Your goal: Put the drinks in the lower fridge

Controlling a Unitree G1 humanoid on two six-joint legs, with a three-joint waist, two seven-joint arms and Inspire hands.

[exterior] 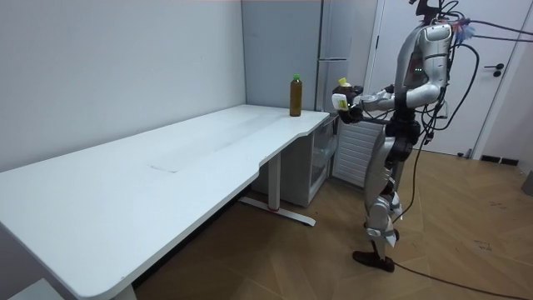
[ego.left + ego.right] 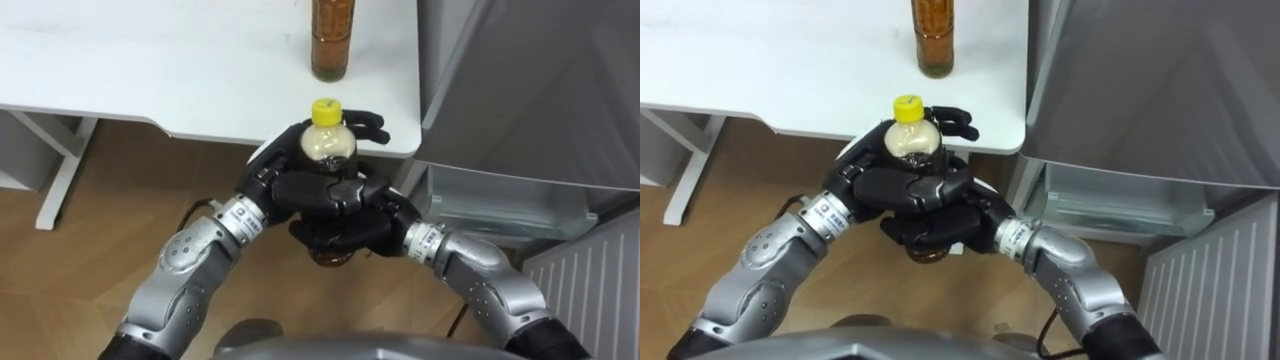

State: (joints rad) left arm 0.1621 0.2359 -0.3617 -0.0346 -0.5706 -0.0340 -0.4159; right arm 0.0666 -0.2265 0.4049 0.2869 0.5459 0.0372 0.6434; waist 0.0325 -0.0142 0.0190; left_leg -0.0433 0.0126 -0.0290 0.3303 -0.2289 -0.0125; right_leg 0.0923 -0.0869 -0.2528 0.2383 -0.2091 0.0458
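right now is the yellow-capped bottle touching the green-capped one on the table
Apart. The room view shows a clear gap between the yellow-capped bottle and the green-capped bottle on the table.

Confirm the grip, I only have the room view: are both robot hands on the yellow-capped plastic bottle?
Observer: Yes. The left robot hand wraps the yellow-capped plastic bottle just under its neck, and the right robot hand wraps it lower down.
Operator: Upright?
Observer: Upright; its brown base shows below the right robot hand.
Operator: Fridge side?
Observer: A clear plastic tray shows under the grey fridge door, right of the robot hands.
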